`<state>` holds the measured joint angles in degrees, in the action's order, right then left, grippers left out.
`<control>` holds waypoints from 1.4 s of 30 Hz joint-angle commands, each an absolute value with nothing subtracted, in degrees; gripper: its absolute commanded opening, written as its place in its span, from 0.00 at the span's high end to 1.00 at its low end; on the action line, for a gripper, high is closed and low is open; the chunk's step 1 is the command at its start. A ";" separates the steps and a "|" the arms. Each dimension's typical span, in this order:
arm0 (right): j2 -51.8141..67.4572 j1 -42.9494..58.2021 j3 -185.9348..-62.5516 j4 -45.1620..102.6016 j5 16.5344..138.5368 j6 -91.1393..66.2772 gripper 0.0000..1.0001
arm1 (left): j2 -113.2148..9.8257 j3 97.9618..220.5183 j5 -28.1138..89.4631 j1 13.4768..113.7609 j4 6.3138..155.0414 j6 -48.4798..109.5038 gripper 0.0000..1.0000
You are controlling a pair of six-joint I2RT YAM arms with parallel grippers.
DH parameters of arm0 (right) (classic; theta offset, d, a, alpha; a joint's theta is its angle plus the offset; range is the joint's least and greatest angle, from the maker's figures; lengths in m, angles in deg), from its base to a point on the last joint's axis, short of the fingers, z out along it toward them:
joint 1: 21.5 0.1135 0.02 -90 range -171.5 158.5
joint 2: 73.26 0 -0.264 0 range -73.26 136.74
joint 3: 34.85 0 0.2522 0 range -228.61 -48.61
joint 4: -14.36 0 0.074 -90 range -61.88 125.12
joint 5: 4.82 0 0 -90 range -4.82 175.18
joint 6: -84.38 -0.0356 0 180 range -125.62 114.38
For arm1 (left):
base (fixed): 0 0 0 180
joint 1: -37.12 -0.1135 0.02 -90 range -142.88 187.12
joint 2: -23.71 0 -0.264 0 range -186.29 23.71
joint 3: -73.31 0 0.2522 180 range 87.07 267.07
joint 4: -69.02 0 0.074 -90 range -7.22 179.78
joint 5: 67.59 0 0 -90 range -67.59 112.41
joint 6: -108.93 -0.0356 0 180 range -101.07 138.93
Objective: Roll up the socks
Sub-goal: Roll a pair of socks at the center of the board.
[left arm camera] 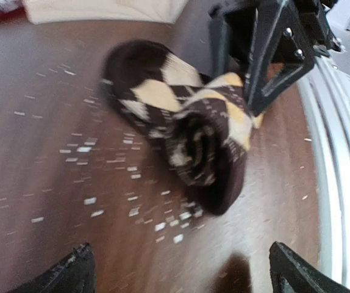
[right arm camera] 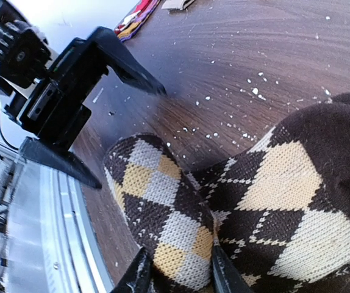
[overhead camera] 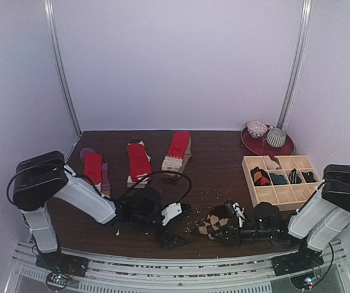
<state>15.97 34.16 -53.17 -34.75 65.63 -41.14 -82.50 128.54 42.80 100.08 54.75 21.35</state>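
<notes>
Left end effector (left arm camera: 184, 271), spread wide, has the rolled argyle sock (left arm camera: 187, 128) just ahead of it. Right end effector (right arm camera: 181, 274) pinches one fold; with that thin hold the roll could spring open or slip free.

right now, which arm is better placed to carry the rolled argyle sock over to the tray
Right. The right gripper pinches the argyle sock, and the wooden tray sits on that arm's side. The left gripper is open and clear of the sock.
</notes>
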 commanded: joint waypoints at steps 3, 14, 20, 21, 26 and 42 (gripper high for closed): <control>27.41 32.37 -49.69 -38.75 57.28 -52.73 0.71 | -77.18 126.73 31.52 99.45 33.55 7.14 0.02; 36.77 31.65 -50.16 -49.30 54.79 -57.16 0.70 | -86.37 134.98 53.50 99.51 40.21 3.40 0.15; 35.71 30.99 -51.40 -44.17 53.72 -55.86 0.70 | -88.87 135.36 56.10 100.79 45.26 2.31 0.20; 35.65 30.85 -51.57 -43.77 53.53 -55.74 0.70 | -89.40 135.59 56.03 100.93 45.78 2.17 0.21; 35.57 30.76 -52.14 -42.59 53.14 -55.63 0.70 | -90.81 137.80 55.71 101.58 47.53 1.62 0.26; 31.20 30.75 -54.44 -31.30 53.90 -52.20 0.69 | -94.41 140.69 54.29 101.66 51.27 1.90 0.57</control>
<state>28.93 30.33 -55.35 -47.56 53.34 -53.36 -92.62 139.19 54.07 101.30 49.66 2.46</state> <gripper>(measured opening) 0.305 0.504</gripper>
